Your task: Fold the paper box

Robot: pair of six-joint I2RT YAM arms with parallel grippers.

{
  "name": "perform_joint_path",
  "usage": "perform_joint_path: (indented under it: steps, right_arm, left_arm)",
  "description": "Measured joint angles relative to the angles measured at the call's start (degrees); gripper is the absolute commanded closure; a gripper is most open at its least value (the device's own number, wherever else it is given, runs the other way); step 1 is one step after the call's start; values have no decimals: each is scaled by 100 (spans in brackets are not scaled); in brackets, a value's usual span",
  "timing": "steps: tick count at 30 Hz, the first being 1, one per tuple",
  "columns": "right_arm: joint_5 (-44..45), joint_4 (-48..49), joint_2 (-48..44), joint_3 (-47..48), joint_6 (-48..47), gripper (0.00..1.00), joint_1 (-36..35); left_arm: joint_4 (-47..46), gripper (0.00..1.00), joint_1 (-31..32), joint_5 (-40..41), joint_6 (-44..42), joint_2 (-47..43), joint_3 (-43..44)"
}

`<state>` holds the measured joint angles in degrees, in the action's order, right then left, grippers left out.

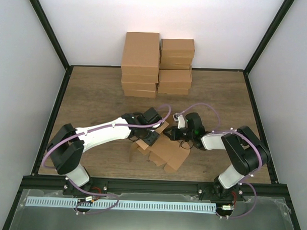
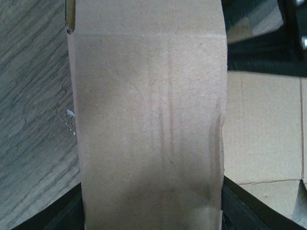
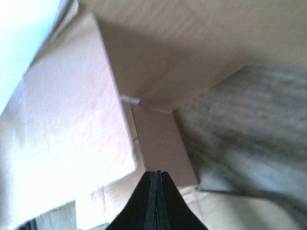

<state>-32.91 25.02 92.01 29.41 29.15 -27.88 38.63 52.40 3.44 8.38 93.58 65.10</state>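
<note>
The paper box (image 1: 168, 154) is a tan die-cut sheet, partly folded, lying on the wood table between the two arms. My left gripper (image 1: 151, 137) reaches over its left part. In the left wrist view an upright cardboard panel (image 2: 148, 120) fills the whole gap between the black fingers (image 2: 252, 207), edge to edge, so the gripper (image 2: 151, 213) is closed across that panel. My right gripper (image 1: 175, 134) is shut with nothing between its fingers; its tip (image 3: 157, 174) rests at a narrow flap (image 3: 160, 136) beside a raised wall of the box.
Two stacks of closed brown cartons (image 1: 140, 64) (image 1: 176, 65) stand at the back of the table. Black frame rails (image 1: 52, 111) border the table left and right. Purple cables loop over both arms.
</note>
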Motion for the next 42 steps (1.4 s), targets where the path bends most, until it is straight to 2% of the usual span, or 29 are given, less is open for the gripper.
perform_joint_path:
  steps: [8, 19, 31, 38, 42]
  right_arm:
    - [-404, -17, -59, -332, 2, 99, -122]
    - [-380, -177, -96, -352, 4, 99, -127]
    - [455, -748, -791, -326, 0, 99, -125]
    - [1270, -1091, -1768, -313, -4, 93, -114]
    - [1530, -1370, -1895, -94, -149, 92, -114]
  left_arm:
    - [-94, 38, 0, -90, 2, 0, 0]
    - [-133, 39, 0, -136, 39, 0, 0]
    - [-155, 39, 4, -142, 44, 0, -2]
    - [-157, 38, 4, -160, 42, 0, -7]
    - [-160, 39, 4, -188, 42, 0, -9]
